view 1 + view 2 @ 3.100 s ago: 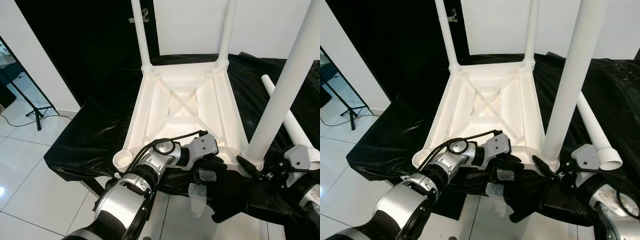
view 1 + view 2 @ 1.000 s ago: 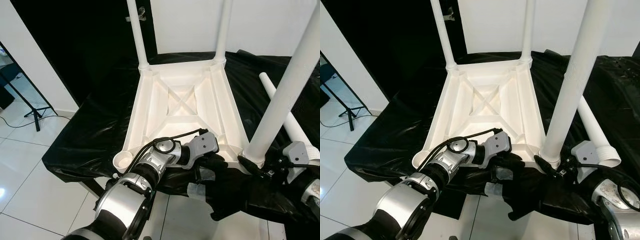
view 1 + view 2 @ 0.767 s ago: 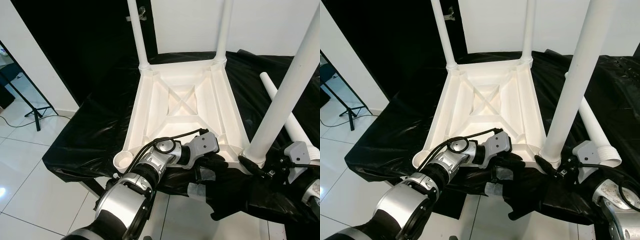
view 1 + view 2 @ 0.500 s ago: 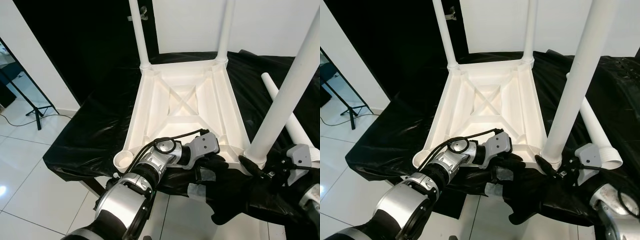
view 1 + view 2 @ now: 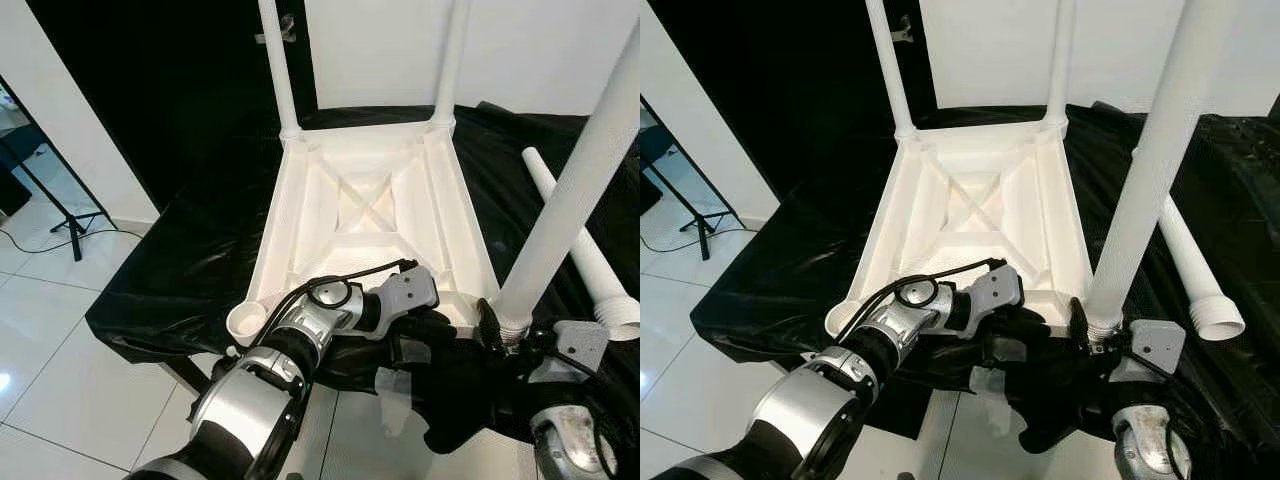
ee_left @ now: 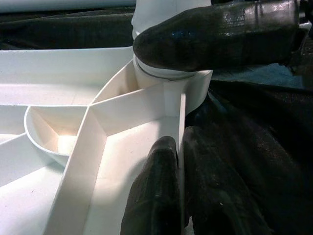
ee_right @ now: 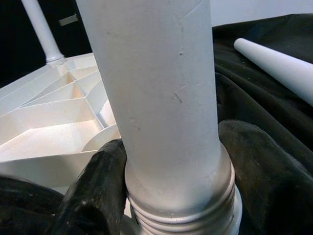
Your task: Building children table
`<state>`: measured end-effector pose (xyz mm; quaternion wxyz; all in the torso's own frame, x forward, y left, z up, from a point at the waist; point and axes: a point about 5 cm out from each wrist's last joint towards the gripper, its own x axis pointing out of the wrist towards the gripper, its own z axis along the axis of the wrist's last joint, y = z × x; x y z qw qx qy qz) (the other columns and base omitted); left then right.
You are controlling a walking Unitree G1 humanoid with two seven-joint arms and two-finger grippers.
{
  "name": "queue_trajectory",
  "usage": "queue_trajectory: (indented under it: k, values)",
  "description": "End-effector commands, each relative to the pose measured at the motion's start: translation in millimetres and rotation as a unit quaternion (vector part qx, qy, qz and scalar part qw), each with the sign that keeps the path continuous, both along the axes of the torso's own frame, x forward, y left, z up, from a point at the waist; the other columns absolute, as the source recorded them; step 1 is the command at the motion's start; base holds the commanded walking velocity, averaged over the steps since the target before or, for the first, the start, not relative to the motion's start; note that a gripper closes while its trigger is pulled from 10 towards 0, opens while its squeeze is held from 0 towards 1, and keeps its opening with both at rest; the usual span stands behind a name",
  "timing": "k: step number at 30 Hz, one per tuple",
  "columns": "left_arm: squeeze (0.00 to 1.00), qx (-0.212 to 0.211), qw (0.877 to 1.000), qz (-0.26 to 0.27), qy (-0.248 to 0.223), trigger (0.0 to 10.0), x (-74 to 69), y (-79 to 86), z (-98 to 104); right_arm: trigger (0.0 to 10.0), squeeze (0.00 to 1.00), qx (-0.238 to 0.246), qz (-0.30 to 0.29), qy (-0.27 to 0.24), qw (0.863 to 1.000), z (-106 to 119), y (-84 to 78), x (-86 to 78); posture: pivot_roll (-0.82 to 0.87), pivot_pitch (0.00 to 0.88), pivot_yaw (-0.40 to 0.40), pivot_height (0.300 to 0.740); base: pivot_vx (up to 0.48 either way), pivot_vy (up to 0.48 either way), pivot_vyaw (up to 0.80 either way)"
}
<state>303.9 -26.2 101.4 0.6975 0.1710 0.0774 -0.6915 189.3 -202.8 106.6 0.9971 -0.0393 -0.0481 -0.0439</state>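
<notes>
Right gripper (image 5: 1092,335) has swung in, jaws clamping the near leg (image 5: 1150,170); left gripper (image 6: 195,122) pinches the tabletop (image 5: 370,215) rim; spare leg (image 5: 1185,265) beside.

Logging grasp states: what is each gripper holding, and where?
Right gripper clasps the near-right table leg at its threaded base. Left gripper pinches the tabletop's near-right corner rim.
</notes>
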Motion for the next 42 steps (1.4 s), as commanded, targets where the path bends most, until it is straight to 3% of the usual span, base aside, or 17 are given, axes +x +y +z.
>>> queue_trajectory:
  k: [1, 4, 5, 6, 13, 14, 19, 24, 25, 26, 27, 31, 38, 42]
  values:
    - [0.0, 0.044, 0.994, 0.088, 0.036, 10.0, -6.3, 13.5, -35.7, 10.0, 0.0, -0.018, -0.014, 0.041, 0.999, -11.9, -6.7, -5.8, -0.01, 0.0, 0.092, 0.74, 0.0, 0.0, 0.0]
    - [0.0, 0.046, 0.994, 0.087, 0.036, 10.0, -6.9, 13.5, -36.4, 10.0, 0.0, -0.023, 0.003, 0.04, 0.999, -11.6, -6.2, -4.1, -0.01, 0.0, 0.091, 0.74, 0.0, 0.0, 0.0]
    - [0.0, 0.047, 0.995, 0.086, 0.036, 10.0, -7.1, 13.3, -36.5, 10.0, 0.93, -0.03, 0.028, 0.028, 0.999, -7.5, -6.5, 0.0, -0.02, 0.0, 0.091, 0.74, 0.0, 0.0, 0.0]
    - [0.0, 0.046, 0.995, 0.087, 0.035, 10.0, -6.5, 12.6, -35.5, 10.0, 1.0, -0.036, 0.045, 0.016, 0.998, -2.4, -8.1, 5.3, -0.01, 0.0, 0.09, 0.74, 0.0, 0.0, 0.0]
    - [0.0, 0.044, 0.995, 0.088, 0.033, 10.0, -5.5, 11.6, -33.9, 10.0, 1.0, -0.058, 0.08, -0.003, 0.995, 9.4, -11.8, 17.1, -0.01, 0.0, 0.087, 0.74, 0.0, 0.0, 0.0]
    - [0.0, 0.043, 0.995, 0.089, 0.033, 10.0, -5.4, 11.3, -33.6, 10.0, 0.0, -0.07, 0.098, -0.005, 0.993, 13.6, -12.7, 21.5, -0.01, 0.0, 0.084, 0.74, 0.0, 0.0, 0.0]
    - [0.0, 0.044, 0.994, 0.095, 0.032, 10.0, -4.1, 15.0, -34.4, 10.0, 0.0, -0.12, 0.2, 0.006, 0.972, 21.7, -12.7, 26.3, 0.01, 0.0, 0.078, 0.74, 0.0, 0.0, 0.0]
    - [0.0, 0.044, 0.994, 0.096, 0.032, 10.0, -3.8, 16.5, -34.8, 10.0, 0.0, -0.125, 0.223, 0.017, 0.966, 21.9, -15.7, 27.9, 0.02, 0.0, 0.082, 0.74, 0.0, 0.0, 0.0]
    - [0.0, 0.044, 0.994, 0.096, 0.032, 10.0, -3.9, 17.0, -35.0, 7.6, 0.0, -0.124, 0.233, 0.024, 0.964, 20.7, -16.6, 28.1, 0.02, 0.0, 0.082, 0.74, 0.0, 0.0, 0.0]
    - [0.0, 0.044, 0.994, 0.096, 0.032, 10.0, -3.9, 17.4, -35.2, 7.6, 0.0, -0.122, 0.24, 0.029, 0.963, 19.9, -17.0, 28.1, 0.02, 0.0, 0.082, 0.74, 0.0, 0.0, 0.0]
    - [0.0, 0.045, 0.994, 0.096, 0.033, 10.0, -4.0, 17.4, -35.2, 0.0, 0.0, -0.121, 0.249, 0.037, 0.96, 17.0, -16.4, 26.2, 0.02, 0.0, 0.082, 0.74, 0.0, 0.0, 0.0]
    - [0.0, 0.045, 0.994, 0.095, 0.032, 10.0, -3.9, 17.5, -35.1, 0.0, 0.0, -0.111, 0.267, 0.053, 0.956, 9.1, -13.5, 20.2, 0.02, 0.0, 0.084, 0.74, 0.0, 0.0, 0.0]
    - [0.0, 0.048, 0.994, 0.094, 0.032, 10.0, -3.7, 19.3, -35.7, 0.0, 0.0, -0.086, 0.259, 0.058, 0.96, 3.9, -8.1, 17.8, 0.02, 0.0, 0.089, 0.74, 0.0, 0.0, 0.0]
    - [0.0, 0.05, 0.994, 0.093, 0.03, 10.0, -3.7, 19.8, -36.0, 0.0, 0.0, -0.025, 0.18, 0.038, 0.983, -2.8, -2.4, 15.6, 0.03, 0.0, 0.086, 0.74, 0.0, 0.0, 0.0]
